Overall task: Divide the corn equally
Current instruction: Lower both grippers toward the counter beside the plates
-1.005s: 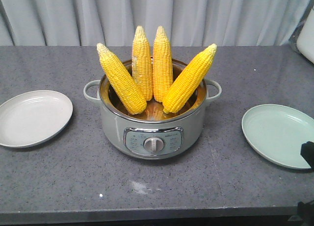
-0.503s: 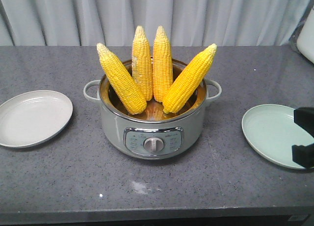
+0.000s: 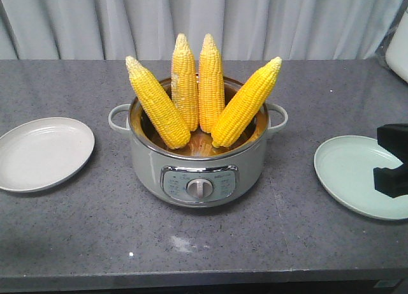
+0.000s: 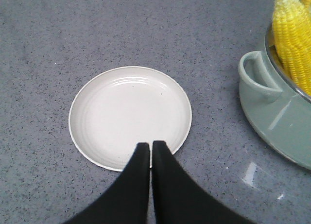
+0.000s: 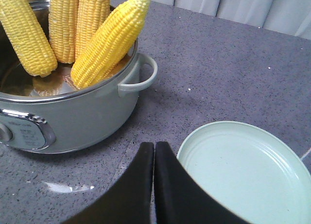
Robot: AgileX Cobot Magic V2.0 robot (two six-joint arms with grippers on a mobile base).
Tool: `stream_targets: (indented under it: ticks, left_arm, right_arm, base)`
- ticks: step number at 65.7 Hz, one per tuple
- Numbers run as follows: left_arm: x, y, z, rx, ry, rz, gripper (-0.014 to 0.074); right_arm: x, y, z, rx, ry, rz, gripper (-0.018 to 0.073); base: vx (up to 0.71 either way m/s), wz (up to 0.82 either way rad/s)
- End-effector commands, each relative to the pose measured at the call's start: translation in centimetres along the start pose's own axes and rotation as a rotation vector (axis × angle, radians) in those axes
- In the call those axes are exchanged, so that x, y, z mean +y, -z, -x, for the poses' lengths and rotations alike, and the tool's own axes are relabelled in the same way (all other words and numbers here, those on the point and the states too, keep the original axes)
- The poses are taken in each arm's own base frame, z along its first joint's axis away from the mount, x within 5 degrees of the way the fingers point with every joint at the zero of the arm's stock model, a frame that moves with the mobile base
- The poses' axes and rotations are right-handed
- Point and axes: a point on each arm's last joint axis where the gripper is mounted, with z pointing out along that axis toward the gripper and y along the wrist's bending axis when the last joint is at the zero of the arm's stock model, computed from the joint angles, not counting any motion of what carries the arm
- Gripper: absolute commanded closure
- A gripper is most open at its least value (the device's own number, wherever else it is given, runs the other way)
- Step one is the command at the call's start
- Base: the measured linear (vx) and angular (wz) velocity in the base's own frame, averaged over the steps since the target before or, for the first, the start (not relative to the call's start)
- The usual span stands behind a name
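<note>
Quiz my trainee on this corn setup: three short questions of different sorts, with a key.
1. How many corn cobs stand in the electric cooker?
2. True or false: the pale green plate holds no corn.
3. The left gripper is: A open, B shut with nothing in it, C gripping a cob.
Key: 1 four; 2 true; 3 B.

Left end effector [image 4: 150, 145], right end effector [image 5: 154, 145]: black (tapered).
</note>
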Motion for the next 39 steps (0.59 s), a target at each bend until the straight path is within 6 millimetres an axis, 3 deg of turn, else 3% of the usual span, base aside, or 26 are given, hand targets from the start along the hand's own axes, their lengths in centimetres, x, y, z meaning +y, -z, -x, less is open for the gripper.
stream_targets:
  ticks: [1, 8, 15, 22, 29, 39]
  left_arm:
    - [0.0, 0.7, 1.1, -0.082, -0.033, 0.0, 0.0538]
    - [-0.2, 0.7, 1.1, -0.074, -0.079, -0.017, 0.0385]
    - [-0.4, 0.7, 1.1, -0.081, -0.113, -0.034, 0.0151]
    - [-0.7, 0.8, 1.1, -0.077, -0.086, -0.07, -0.0021]
    - [-1.4, 0.8, 0.9, -0.069, -0.12, -0.141, -0.0097]
    - [-3.1, 1.1, 1.0, -0.097, -0.212, -0.288, -0.0083]
  right_arm:
    - [-0.2, 0.6, 1.4, -0.087, 0.027, -0.019, 0.0505]
    - [-0.2, 0.6, 1.4, -0.079, 0.031, -0.018, 0.0378]
    - [-0.2, 0.6, 1.4, -0.079, 0.027, -0.016, 0.0156]
    - [-0.1, 0.6, 1.3, -0.076, 0.019, -0.012, -0.0041]
    - [-0.1, 0.5, 1.4, -0.074, -0.016, -0.009, -0.0163]
    - [-0.2, -1.2, 1.3, -0.022, -0.056, -0.007, -0.016]
  base:
    - [0.0, 0.0]
    - [0.0, 0.0]
    - [0.0, 0.0]
    - [0.0, 0.0]
    - [0.0, 0.0]
    - [0.0, 0.0]
